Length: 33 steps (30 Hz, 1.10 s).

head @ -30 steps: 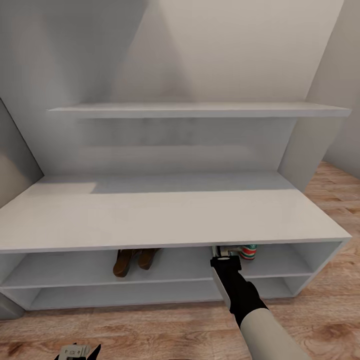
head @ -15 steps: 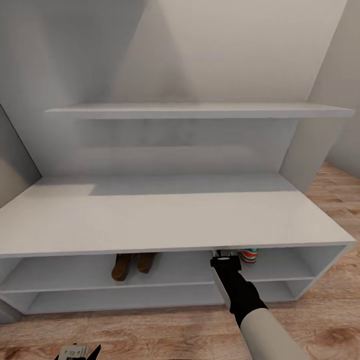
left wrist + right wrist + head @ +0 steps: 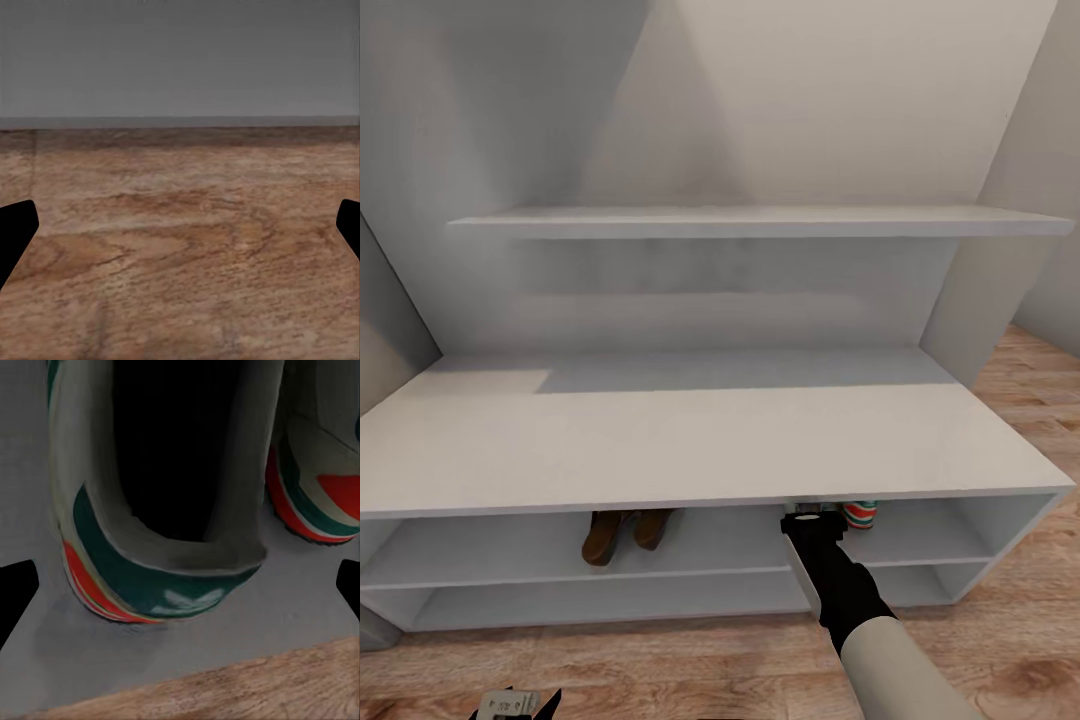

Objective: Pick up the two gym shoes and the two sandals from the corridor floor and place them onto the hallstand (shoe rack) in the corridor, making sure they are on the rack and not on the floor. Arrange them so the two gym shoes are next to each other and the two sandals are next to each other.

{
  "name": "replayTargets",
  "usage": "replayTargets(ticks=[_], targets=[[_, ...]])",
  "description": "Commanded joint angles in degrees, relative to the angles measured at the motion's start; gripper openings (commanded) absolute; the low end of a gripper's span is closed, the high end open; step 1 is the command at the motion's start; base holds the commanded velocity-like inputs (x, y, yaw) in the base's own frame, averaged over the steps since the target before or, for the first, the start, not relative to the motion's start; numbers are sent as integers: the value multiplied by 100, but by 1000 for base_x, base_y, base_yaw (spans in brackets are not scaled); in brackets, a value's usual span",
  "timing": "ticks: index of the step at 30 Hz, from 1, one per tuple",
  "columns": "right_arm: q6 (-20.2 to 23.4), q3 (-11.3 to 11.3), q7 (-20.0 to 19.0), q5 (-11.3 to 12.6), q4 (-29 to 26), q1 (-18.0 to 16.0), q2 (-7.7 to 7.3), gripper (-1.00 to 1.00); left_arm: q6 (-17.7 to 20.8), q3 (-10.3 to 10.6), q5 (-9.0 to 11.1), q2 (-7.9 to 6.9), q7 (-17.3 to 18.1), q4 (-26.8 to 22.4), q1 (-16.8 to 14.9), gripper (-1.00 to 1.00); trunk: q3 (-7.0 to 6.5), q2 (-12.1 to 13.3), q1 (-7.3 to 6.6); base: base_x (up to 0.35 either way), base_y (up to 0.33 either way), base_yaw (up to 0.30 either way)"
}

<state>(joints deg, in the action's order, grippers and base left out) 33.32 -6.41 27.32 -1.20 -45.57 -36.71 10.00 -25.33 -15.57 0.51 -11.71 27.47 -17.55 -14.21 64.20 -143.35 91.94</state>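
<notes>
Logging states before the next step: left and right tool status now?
Left tool: open, holding nothing, over the corridor floor.
Right tool: open, fingers wide apart, at the heel of a gym shoe resting on the hallstand shelf, not gripping it.

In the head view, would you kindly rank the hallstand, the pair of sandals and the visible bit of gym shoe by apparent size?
1. The hallstand, by far the largest.
2. The two sandals, side by side on its upper open shelf.
3. The gym shoe, a small sliver beside the right gripper; the bench top hides most of it, so its true size is unsure.

Gym shoes (image 3: 161,547) and brown sandals (image 3: 622,532) apart on hallstand's (image 3: 690,440) upper shelf compartment.
</notes>
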Motion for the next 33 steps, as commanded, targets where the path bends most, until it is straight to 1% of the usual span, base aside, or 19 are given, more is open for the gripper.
replayTargets(ticks=[1,7,28,33], targets=[[43,-10,19,-12,-5,-3,0,100,1,-43,6,2,57,5,-4,100,5,-2,-1,-55,0,0],[43,-10,19,-12,-5,-3,0,100,-6,-42,10,2,57,6,-9,100,5,-2,-1,-243,0,0],[43,-10,19,-12,3,-3,0,100,-7,-42,10,2,57,6,-6,100,5,-2,-1,-330,0,0],[43,-10,16,-12,20,-3,0,100,-7,-52,10,2,57,6,-6,100,5,-2,-1,-202,0,0]])
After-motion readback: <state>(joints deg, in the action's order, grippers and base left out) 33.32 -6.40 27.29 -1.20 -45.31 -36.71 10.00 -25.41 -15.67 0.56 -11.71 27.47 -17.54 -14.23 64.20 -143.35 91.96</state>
